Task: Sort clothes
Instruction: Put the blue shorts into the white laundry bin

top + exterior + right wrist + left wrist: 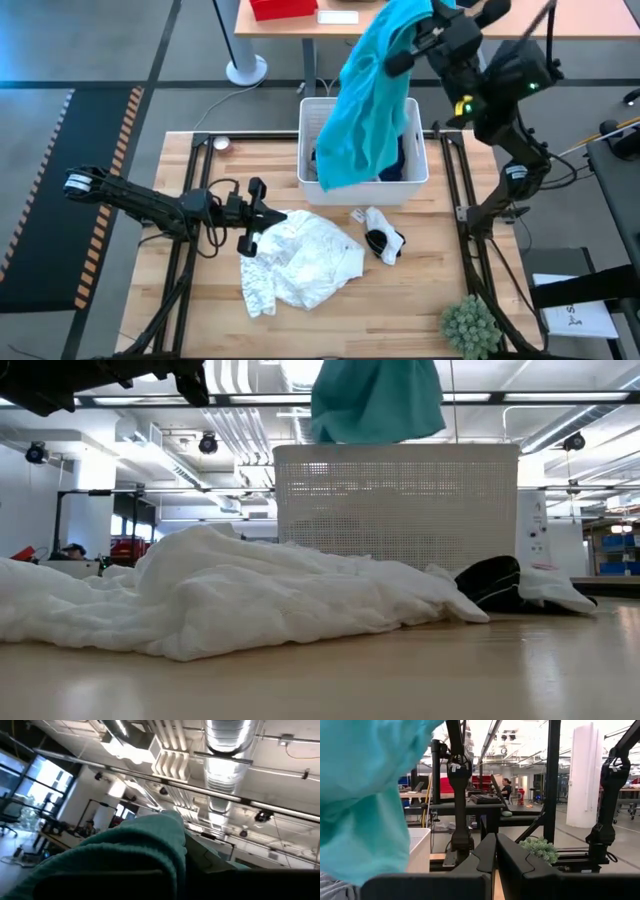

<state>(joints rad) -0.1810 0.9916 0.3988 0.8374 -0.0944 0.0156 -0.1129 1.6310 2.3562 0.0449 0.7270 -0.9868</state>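
Currently the right claw (425,38) is raised high above the far side of the desk (200,300), closed on the top edge of a turquoise garment (368,105). This garment hangs down full length from the claw, and its lower part drapes over the left half of the white bin (415,165). In the low view the turquoise fabric shows above the bin's perforated wall, with its hem at or just behind the rim; whether it touches the rim cannot be told.

Inside the bin, dark navy fabric (392,165) is visible just right of the hanging garment. The bin stands at the far centre of the desk.

The left claw (248,215) is well above the left-centre of the desk, with its fingers fully closed and nothing held between them. It sits just left of a white lacy garment (300,262), which lies crumpled on the desk in front of the bin, on the near side. The claw is not in contact with this garment.

A black and white garment (383,238) lies on the desk to the right of the white lacy garment, close to the bin's near wall and apart from both claws.

A small green plant (470,325) stands at the near right corner of the desk.
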